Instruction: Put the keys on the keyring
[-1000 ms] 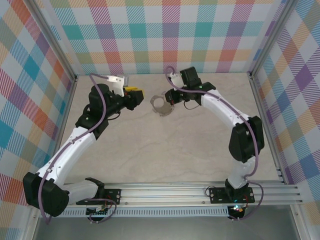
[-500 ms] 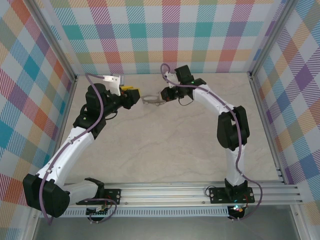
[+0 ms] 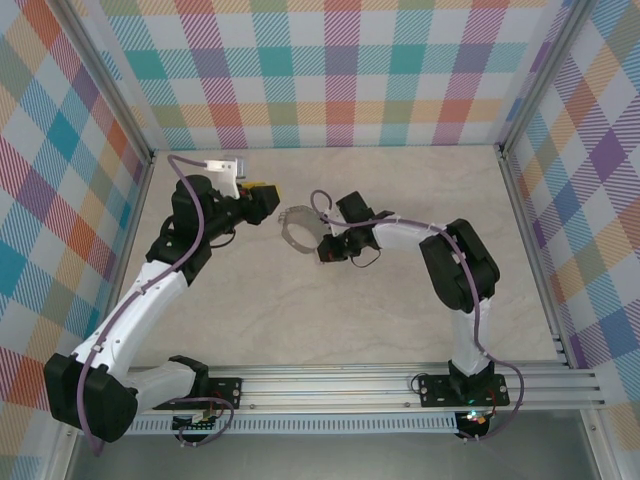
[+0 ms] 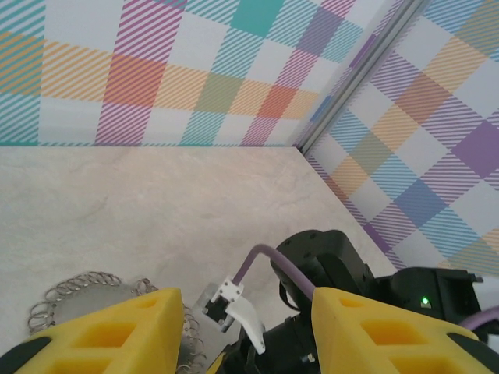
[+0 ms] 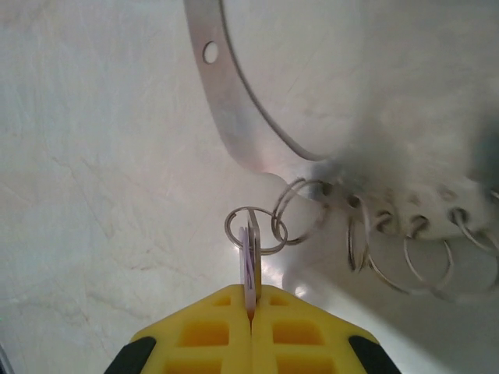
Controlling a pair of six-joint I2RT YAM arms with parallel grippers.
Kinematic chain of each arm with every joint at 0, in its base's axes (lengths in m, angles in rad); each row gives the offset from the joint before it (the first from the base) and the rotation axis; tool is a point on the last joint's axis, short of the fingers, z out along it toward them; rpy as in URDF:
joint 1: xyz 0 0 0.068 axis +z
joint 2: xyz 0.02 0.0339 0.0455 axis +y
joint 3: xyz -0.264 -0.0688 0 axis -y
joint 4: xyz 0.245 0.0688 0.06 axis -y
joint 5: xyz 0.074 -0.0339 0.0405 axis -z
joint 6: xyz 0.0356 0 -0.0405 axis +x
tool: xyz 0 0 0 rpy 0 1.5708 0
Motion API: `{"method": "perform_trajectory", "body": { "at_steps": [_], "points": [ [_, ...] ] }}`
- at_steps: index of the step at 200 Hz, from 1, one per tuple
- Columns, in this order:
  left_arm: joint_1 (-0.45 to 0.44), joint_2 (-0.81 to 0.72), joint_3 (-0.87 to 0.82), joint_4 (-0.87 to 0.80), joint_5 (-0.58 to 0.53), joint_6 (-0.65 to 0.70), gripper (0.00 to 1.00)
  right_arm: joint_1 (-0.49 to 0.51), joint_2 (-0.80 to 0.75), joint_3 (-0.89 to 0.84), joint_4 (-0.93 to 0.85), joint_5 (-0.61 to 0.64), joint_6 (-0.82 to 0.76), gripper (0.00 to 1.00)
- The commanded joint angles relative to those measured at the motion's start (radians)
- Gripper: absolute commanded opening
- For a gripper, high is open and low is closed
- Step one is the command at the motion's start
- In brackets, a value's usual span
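The key [image 5: 249, 261], lilac-headed and seen edge-on, is pinched in my shut right gripper [image 5: 251, 294]. A small split ring through its head links to a loop on the keyring [image 5: 231, 117], a thin grey metal hoop with silvery loops [image 5: 390, 241] along its rim. In the top view the keyring [image 3: 288, 232] lies just left of my right gripper [image 3: 326, 250], at mid-table towards the back. My left gripper [image 3: 266, 197] hovers up and to the left of the hoop, apart from it. Its yellow fingers [image 4: 117, 331] stand open with nothing between them, and the keyring [image 4: 74, 284] shows beside the left one.
The right arm's black wrist [image 4: 327, 265] and purple cable [image 4: 261, 257] lie straight ahead of my left gripper. Checked walls [image 3: 340, 70] close the table [image 3: 300, 320] at the back and both sides. An aluminium rail [image 3: 400, 385] runs along the near edge.
My right arm has swung from the back of the table towards the near side, folding at the elbow and carrying the keyring with it. The left gripper has barely moved.
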Motion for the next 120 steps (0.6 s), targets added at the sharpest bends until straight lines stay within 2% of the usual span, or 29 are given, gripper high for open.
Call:
{"method": "perform_trajectory", "body": {
  "at_steps": [1,29,37,61,70,81,104,120],
  "points": [
    [0.013,-0.023,-0.023,0.000,0.021,-0.043,0.48,0.031,-0.048,-0.049,0.095,-0.023,0.059,0.00],
    [0.013,-0.031,-0.039,-0.008,0.012,-0.054,0.49,0.055,-0.078,-0.100,0.106,-0.024,0.085,0.01],
    [0.013,-0.035,-0.043,-0.011,0.011,-0.056,0.49,0.058,-0.094,-0.113,0.104,-0.025,0.091,0.12],
    [0.014,-0.050,-0.054,-0.024,0.009,-0.062,0.50,0.060,-0.186,-0.173,0.099,-0.033,0.109,0.59],
    [0.013,-0.056,-0.054,-0.035,0.012,-0.061,0.52,0.060,-0.244,-0.195,0.085,-0.031,0.110,0.81],
    [0.014,-0.067,-0.055,-0.050,0.012,-0.060,0.54,0.060,-0.328,-0.217,0.048,-0.002,0.101,0.99],
    [0.013,-0.102,-0.065,-0.092,-0.009,-0.047,0.66,0.044,-0.519,-0.237,-0.055,0.071,0.074,1.00],
    [0.013,-0.134,-0.074,-0.117,-0.031,-0.030,0.75,0.027,-0.643,-0.234,-0.141,0.175,0.059,1.00]
  ]
}}
